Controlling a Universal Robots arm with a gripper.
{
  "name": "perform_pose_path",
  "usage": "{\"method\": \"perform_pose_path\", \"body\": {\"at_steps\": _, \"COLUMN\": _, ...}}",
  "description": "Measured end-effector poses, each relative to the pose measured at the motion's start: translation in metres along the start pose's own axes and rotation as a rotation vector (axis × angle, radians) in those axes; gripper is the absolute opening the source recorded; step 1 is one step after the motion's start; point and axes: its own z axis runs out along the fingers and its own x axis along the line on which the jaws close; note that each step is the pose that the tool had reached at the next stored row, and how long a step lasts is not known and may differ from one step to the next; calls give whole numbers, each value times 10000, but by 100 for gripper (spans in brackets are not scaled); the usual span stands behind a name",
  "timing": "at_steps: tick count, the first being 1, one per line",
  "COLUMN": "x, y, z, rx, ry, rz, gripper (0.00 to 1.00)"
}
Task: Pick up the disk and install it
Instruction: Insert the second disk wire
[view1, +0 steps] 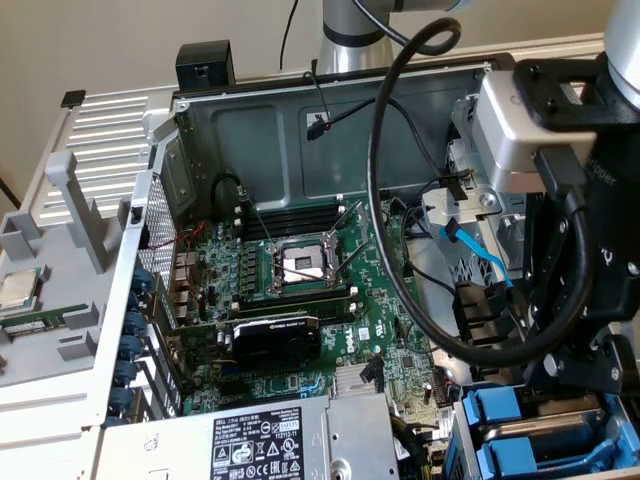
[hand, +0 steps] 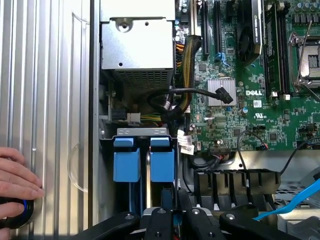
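An open computer case (view1: 300, 130) lies on its side, with the green motherboard (view1: 300, 300) across its floor and the empty processor socket (view1: 300, 265) near the middle. The grey power supply (view1: 270, 440) with a black-and-white label sits at the near edge in the exterior view. The robot arm (view1: 590, 230) hangs over the case toward the exterior view's right, wrapped by a thick black cable (view1: 385, 200). Below it, the gripper (hand: 175, 220) hovers over the drive bay, its black fingers (hand: 160, 222) close together around a thin blue edge; whether they pinch it I cannot tell. The disk (hand: 137, 160) appears as blue plastic frames standing in the bay (view1: 520, 420), just beside the gripper. A person's hand (hand: 15, 185) rests on the ribbed silver panel (hand: 45, 100) alongside the case.
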Motion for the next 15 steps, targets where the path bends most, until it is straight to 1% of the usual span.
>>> {"method": "perform_pose_path", "body": {"at_steps": 15, "x": 19, "y": -10, "z": 3, "rx": 7, "ry": -46, "rz": 165, "gripper": 17}}
